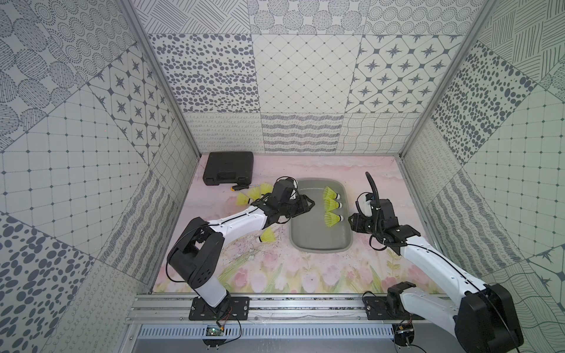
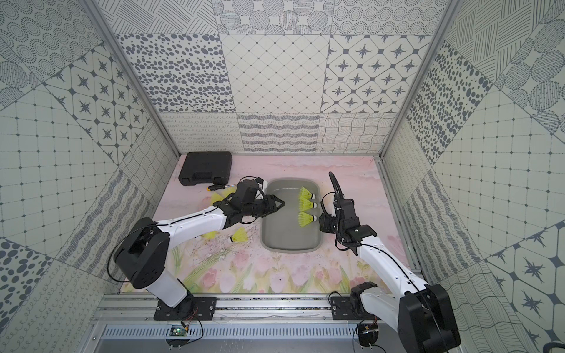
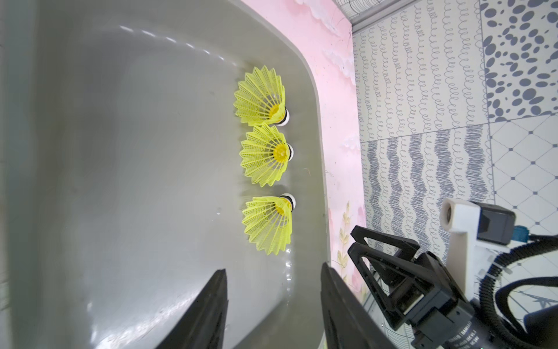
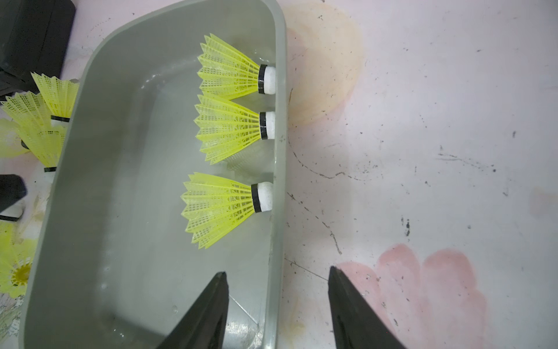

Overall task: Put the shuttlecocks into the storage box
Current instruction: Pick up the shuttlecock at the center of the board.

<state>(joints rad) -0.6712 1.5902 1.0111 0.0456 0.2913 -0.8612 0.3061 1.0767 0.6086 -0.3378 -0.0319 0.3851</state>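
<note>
Three neon-yellow mesh-skirted shuttlecocks (image 1: 331, 204) in shallow grey plastic storage box (image 1: 318, 240); several (image 1: 267, 237) left on pink floral mat (image 1: 305, 275). Left gripper (image 3: 273, 267), right gripper (image 4: 277, 270): fingers apart, empty.

Enclosure: three walls (image 1: 305, 91) stand along the far and side edges of the surface (image 1: 305, 275), clad in patchwork panels of grey-on-white dots, stars, grids and wavy lines. Aluminium posts (image 1: 161, 79) mark the far corners. The surface carries a pink floral print. An aluminium rail (image 1: 305, 307) runs along the near edge. Lighting is even.
</note>
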